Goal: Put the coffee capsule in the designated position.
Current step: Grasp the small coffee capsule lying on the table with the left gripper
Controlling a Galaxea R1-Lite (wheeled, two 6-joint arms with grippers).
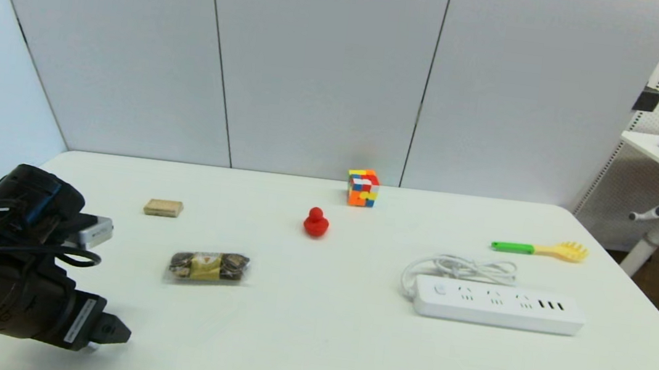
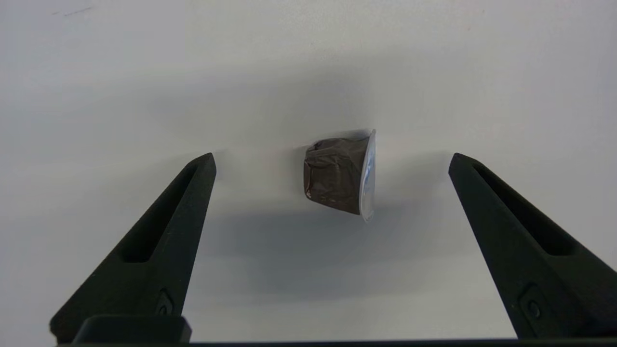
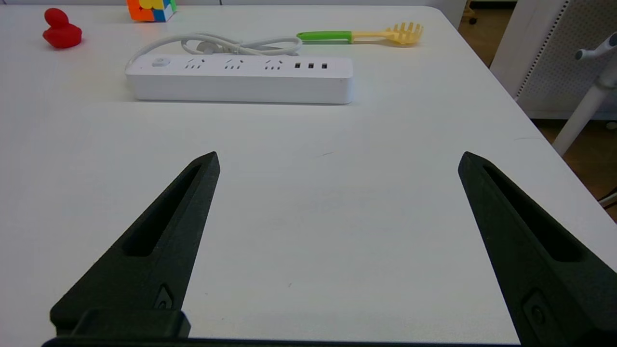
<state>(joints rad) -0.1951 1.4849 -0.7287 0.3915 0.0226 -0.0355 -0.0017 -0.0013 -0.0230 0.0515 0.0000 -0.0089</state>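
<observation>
While the left gripper (image 2: 331, 161) hangs low w/ fingers spread wide, gripping nothing, the coffee capsule (image 2: 340, 174) lies on its side on the white table (image 2: 96, 72), between the tips, touching neither. Right gripper (image 3: 337, 161) also wide open & empty, power strip (image 3: 239, 78) well ahead.

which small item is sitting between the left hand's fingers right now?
The coffee capsule: it lies on its side on the bare table between the open left hand, untouched. The chocolate pack, duck and cube sit farther off.
</observation>
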